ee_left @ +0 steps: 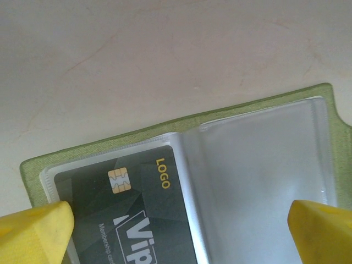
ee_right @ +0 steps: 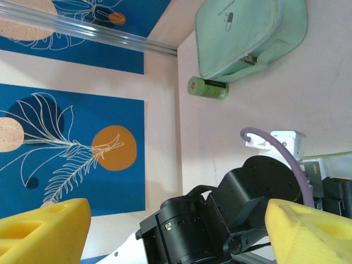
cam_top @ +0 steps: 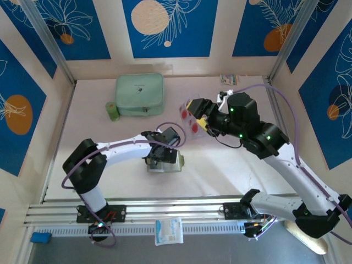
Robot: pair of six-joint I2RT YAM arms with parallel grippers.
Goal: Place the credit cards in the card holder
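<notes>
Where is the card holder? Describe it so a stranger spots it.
Start at the mint-green zip case at the table's far side, then come nearer to the left gripper. Beneath it lies the card holder: olive-green, open, with clear pockets, unlike that larger case.

Your left arm [cam_top: 124,147] folds at the elbow and reaches toward the middle; the left pincer [cam_top: 163,155] points straight down, its yellow fingers [ee_left: 33,231] spread wide. Your right arm [cam_top: 300,176] stretches forward and inward; the right pincer [cam_top: 197,114] faces left, jaws apart, nothing between them.
</notes>
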